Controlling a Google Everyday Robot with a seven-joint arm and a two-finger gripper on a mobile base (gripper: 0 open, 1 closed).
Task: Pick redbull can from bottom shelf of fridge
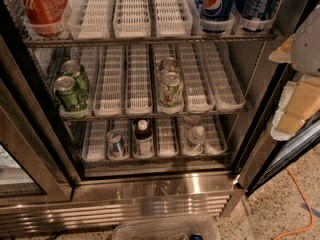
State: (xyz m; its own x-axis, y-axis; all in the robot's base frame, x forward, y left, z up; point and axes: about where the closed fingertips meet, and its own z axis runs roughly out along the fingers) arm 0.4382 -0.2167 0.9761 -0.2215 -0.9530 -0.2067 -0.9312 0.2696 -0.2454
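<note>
The fridge [150,189] stands open in front of me, seen from above. The redbull can [116,144], slim and silver-blue with a shiny top, stands upright in a lane tray on the left part of the bottom shelf [165,160]. My gripper [298,101] shows as white and tan parts at the right edge of the view. It is outside the fridge by the right door frame, well to the right of the can and higher than it. It holds nothing that I can see.
A brown bottle with a white cap [143,136] stands right beside the can, and a clear bottle [196,136] further right. Green cans [70,91] [171,89] stand on the middle rack. Coke [40,4] and Pepsi cans [217,4] sit above. A clear bin [167,228] and an orange cable [295,204] lie on the floor.
</note>
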